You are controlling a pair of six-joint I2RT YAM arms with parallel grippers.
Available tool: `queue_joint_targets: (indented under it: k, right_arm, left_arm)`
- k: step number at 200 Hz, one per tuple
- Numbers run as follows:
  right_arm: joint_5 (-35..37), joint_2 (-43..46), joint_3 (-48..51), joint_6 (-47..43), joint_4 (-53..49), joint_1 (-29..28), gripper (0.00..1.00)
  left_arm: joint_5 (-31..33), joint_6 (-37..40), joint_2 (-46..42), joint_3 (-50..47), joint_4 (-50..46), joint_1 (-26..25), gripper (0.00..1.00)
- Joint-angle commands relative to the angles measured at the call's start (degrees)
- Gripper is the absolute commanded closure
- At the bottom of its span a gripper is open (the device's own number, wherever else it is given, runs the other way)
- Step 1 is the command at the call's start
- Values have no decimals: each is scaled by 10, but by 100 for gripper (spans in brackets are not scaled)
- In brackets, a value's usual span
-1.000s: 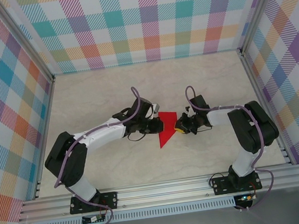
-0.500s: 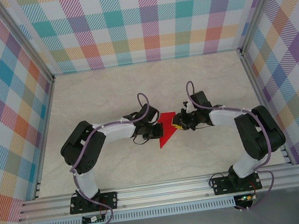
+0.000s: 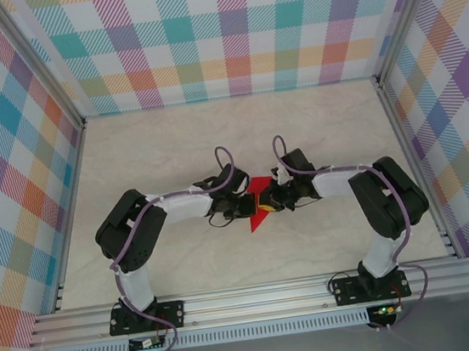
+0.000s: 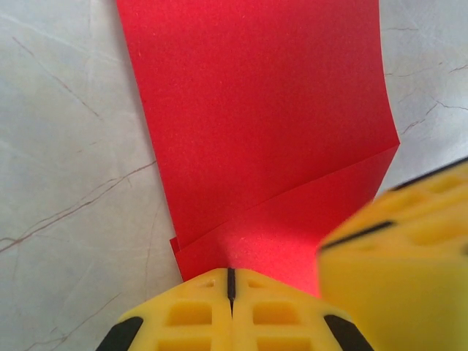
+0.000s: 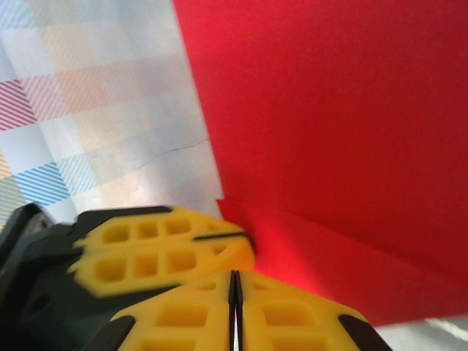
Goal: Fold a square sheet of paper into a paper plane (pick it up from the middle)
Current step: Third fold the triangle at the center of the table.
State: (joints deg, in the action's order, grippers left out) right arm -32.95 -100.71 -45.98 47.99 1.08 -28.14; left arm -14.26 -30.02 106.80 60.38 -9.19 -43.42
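Observation:
The red sheet of paper (image 3: 260, 188) lies folded on the table between both arms, with a crease and an overlapping flap (image 4: 292, 234) across it. My left gripper (image 3: 253, 205) is shut, its yellow fingertips (image 4: 230, 281) resting on the flap's near edge; nothing shows between them. My right gripper (image 3: 272, 203) is slightly open (image 5: 234, 285), tips down on the paper (image 5: 329, 110) right beside the left fingers (image 5: 161, 248). In the left wrist view the right gripper's yellow finger (image 4: 409, 256) covers the paper's right corner. No finished plane shape shows.
The marble-patterned table (image 3: 171, 149) is bounded by checkered walls (image 3: 234, 30) at the back and sides. An aluminium rail (image 3: 258, 297) carrying both arm bases runs along the front. Open tabletop lies behind and in front of the paper.
The right gripper has slid left onto the paper until it nearly touches the left gripper. The left gripper came down onto the paper a second ago and has held still since.

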Motion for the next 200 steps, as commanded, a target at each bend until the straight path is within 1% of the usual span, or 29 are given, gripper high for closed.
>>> queue_joint_targets:
  k: [1,17,45,69,89,135,150,200]
  right_arm:
    - [11,-26,-6,8,5,-7,89]
    - [20,-39,-6,8,5,-7,90]
    - [39,-41,-4,5,-6,-7,90]
    - [49,-35,-5,4,-15,-7,90]
    - [52,-31,-6,3,-17,-7,90]
    - [48,-34,-6,5,-14,-7,90]
    - [48,-34,-7,5,-14,-7,90]
    - [47,-39,-9,4,-18,-7,90]
  left_arm:
    - [12,6,4,-20,-14,-4,100]
    - [-7,6,-11,-22,0,-4,98]
    - [-31,7,-47,-15,-10,-4,96]
    - [-54,-8,-80,-18,-3,-5,95]
    - [-78,-28,-90,-26,10,-5,95]
    - [-117,-56,-65,-55,55,-14,95]
    - [-115,-61,-57,-64,60,-17,96]
    - [-126,-40,-24,-74,53,-18,97]
